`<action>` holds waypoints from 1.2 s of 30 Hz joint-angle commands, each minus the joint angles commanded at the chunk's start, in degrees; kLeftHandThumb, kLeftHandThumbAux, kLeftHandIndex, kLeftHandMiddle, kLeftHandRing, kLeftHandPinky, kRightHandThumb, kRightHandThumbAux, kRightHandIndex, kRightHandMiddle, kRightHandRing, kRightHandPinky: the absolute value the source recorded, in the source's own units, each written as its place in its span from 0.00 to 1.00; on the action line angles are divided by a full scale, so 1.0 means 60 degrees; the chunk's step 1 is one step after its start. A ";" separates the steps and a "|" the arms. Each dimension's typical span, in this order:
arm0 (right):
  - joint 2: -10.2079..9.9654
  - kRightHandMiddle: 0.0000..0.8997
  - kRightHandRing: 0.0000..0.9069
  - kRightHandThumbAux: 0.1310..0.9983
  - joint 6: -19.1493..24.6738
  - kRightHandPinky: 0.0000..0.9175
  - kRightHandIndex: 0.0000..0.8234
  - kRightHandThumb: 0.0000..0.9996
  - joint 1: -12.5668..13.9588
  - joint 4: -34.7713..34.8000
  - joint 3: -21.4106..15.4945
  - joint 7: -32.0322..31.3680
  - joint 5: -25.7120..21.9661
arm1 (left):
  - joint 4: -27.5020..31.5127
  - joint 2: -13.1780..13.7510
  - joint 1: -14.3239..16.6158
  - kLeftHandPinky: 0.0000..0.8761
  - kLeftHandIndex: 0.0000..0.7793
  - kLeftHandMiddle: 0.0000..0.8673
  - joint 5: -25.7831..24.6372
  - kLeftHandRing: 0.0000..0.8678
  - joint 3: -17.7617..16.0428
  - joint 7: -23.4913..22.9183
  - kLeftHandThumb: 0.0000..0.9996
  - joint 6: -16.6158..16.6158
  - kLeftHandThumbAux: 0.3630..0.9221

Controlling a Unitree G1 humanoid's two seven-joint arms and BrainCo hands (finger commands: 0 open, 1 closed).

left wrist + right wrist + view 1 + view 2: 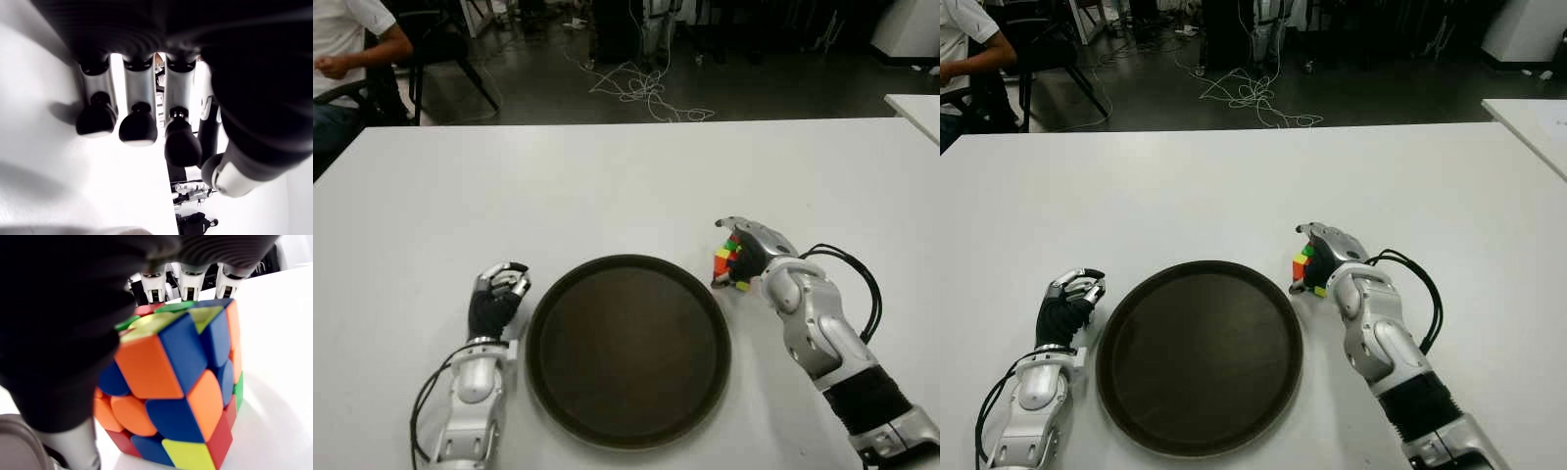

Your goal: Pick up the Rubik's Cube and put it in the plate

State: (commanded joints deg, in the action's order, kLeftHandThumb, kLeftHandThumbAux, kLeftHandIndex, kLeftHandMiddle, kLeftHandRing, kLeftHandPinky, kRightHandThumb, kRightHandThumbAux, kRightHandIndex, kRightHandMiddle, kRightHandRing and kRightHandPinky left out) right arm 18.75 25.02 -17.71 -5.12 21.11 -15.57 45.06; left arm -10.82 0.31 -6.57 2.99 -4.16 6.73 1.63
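Right hand (pixel 744 257) wraps its fingers around the Rubik's Cube (pixel 727 262), right of centre beside the plate (pixel 628 350) rim, ready to lift. Left hand (pixel 497 294), curled empty, shows lower left.

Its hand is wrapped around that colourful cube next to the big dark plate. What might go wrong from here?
The right hand grips the cube mostly from the side, so it might slip during lifting. The cube sits just beside the plate, and could clip its raised rim when carried across. The left hand shows close by the plate's other side.
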 joint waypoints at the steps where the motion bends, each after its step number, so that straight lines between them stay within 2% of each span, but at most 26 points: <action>1: -0.0003 0.11 0.09 0.83 0.0005 0.04 0.08 0.00 -0.0005 -0.0007 0.0003 0.0004 -0.0001 | -0.0003 0.0002 0.0004 0.92 0.57 0.95 -0.0002 0.96 -0.0004 -0.0001 0.71 -0.0001 0.61; 13: -0.0028 0.10 0.07 0.81 0.0377 0.03 0.07 0.00 -0.0022 -0.0144 -0.0025 -0.0013 0.0024 | 0.0047 0.0018 -0.0001 0.92 0.57 0.95 0.0018 0.96 -0.0017 -0.0017 0.71 -0.0040 0.61; 21: 0.0033 0.09 0.06 0.79 0.0347 0.01 0.06 0.00 -0.0013 -0.0209 -0.0021 0.0002 -0.0015 | 0.0063 -0.0083 -0.0002 0.92 0.57 0.94 -0.0010 0.95 -0.0086 0.0099 0.71 -0.0072 0.61; 36: 0.0007 0.07 0.03 0.77 0.0509 0.00 0.04 0.00 0.0018 -0.0166 -0.0116 -0.0035 -0.0096 | -0.0061 0.0005 0.0061 0.92 0.57 0.94 0.0149 0.95 -0.0031 0.0161 0.71 -0.0046 0.61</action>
State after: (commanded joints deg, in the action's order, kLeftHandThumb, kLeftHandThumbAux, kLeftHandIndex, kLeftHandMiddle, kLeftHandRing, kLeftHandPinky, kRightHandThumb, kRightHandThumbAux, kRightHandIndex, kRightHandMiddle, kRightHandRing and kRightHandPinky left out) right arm 18.79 28.08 -17.60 -6.11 20.41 -15.78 44.49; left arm -11.19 0.34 -6.20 3.89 -4.34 7.69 1.36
